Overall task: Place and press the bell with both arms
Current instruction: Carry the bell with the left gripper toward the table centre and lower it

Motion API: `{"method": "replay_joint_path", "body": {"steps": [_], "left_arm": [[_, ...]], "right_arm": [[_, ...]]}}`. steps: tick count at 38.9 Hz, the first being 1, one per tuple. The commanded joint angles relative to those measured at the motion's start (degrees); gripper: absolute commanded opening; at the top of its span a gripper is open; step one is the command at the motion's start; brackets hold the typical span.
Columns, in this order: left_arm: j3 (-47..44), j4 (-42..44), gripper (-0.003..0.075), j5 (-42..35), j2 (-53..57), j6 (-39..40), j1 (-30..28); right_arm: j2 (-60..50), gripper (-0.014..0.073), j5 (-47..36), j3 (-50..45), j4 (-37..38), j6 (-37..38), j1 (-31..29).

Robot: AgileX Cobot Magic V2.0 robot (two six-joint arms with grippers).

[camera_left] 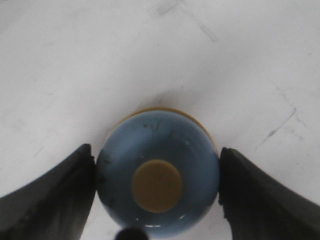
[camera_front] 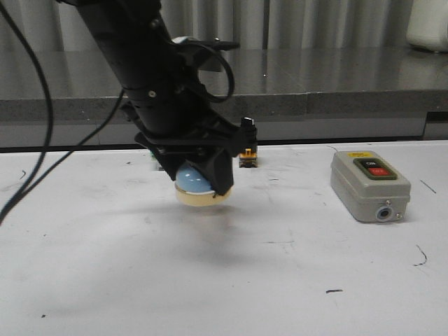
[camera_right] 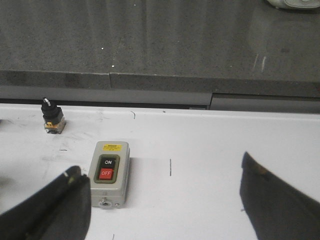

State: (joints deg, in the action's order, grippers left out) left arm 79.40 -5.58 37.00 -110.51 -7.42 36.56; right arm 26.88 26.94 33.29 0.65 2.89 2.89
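The light-blue bell [camera_front: 194, 183] with a cream base is held by my left gripper [camera_front: 199, 175] just above the white table, left of centre in the front view. In the left wrist view the bell [camera_left: 158, 172] shows from above, its cream button in the middle, with the black fingers [camera_left: 60, 195] pressed against both sides of the dome. My left gripper [camera_left: 157, 180] is shut on the bell. My right gripper [camera_right: 165, 192] is open and empty, high over the table to the right of the grey switch box; it does not show in the front view.
A grey switch box [camera_front: 369, 185] with black ON and red OFF buttons lies at the right; it also shows in the right wrist view [camera_right: 110, 172]. A small black-knobbed switch [camera_front: 247, 152] stands behind the bell, also in the right wrist view [camera_right: 52, 117]. A dark ledge borders the table's far edge.
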Motion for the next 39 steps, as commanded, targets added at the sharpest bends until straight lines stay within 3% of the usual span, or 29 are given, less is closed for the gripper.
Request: {"method": "replay_joint_path", "body": {"steps": [1, 10, 19, 29, 39], "left_arm": [[4.08, 0.39, 0.0358, -2.04, -0.19, 0.03, 1.44], [6.57, 0.73, 0.0372, -1.48, -4.03, 0.03, 1.54], [6.57, 0.63, 0.0556, -0.7, -4.03, 0.03, 1.54], [8.54, 0.04, 0.0557, 2.84, -1.0, 0.26, 1.54], [0.58, 0.28, 0.0554, 3.55, 15.98, 2.15, 0.13]], "right_arm": [[0.65, 0.0623, -4.13, 1.72, 0.49, -0.21, -0.41], [0.65, 0.0623, -4.13, 1.72, 0.49, -0.21, -0.41], [0.65, 0.0623, -4.13, 1.72, 0.49, -0.21, -0.41], [0.65, 0.0623, -4.13, 1.72, 0.49, -0.21, -0.41], [0.65, 0.0623, -4.13, 1.72, 0.49, -0.21, -0.41]]}}
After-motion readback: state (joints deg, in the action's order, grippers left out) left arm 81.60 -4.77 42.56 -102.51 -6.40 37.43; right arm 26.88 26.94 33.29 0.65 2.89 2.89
